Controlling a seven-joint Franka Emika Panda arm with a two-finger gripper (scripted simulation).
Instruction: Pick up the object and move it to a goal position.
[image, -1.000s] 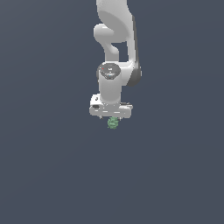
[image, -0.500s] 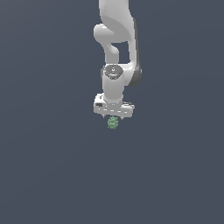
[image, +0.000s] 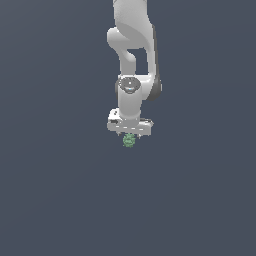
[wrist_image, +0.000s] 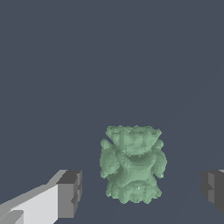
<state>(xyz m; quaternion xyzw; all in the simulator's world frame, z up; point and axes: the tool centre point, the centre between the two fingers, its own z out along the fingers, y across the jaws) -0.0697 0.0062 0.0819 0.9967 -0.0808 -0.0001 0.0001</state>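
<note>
The object (image: 129, 141) is a tiny lumpy green thing with mottled lighter and darker patches, lying on the dark grey surface. It sits directly under the white gripper (image: 129, 136) in the exterior view. In the wrist view the object (wrist_image: 132, 164) lies between the two dark fingertips (wrist_image: 69, 194), with a clear gap on each side. The gripper (wrist_image: 141, 190) is open around the object and does not touch it.
The white arm (image: 132, 60) rises straight up from the gripper to the top of the exterior view. A plain dark grey surface (image: 60, 200) lies all around, with no other objects or edges in view.
The arm and gripper have come down a little over the object. The object has not moved.
</note>
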